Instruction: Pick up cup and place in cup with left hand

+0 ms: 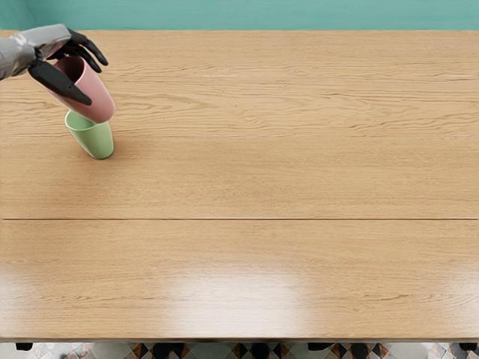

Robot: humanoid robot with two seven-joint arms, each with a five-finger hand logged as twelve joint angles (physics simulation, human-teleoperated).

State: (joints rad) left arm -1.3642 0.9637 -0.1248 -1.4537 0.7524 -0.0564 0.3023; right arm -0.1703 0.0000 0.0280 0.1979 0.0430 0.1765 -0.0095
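Item, one left hand [63,49], entering from ten o'clock, clamped on the pink cup [93,93]; thumb [61,83] laid along its near side, fingers reaching round the far side. Item, the pink cup itself, held at the table's ten o'clock, mouth towards eleven, base towards five. Item, one green cup [96,140], standing mouth up on the wooden table [284,179]; its rim is partly hidden, between twelve and two o'clock, by the pink cup's base. Whether that base is above the opening, inside it or just behind the rim we cannot tell. Step in hand, by our reading: lining up the pink cup for nesting, the pick-up being done. Next move, as we judge it: bring the base over the middle of the green mouth, probably a little towards ten or eleven o'clock, set the two axes parallel, then lower gently and let go once seated. Hazard: a base catching the green rim could tip the lower cup. Edges: the table's far edge lies at twelve, near the fingers, with the teal wall [254,15] beyond; the near edge is well apart, at six. Room for moving: we find broad wood from two o'clock round to six, ample for backing off and realigning.
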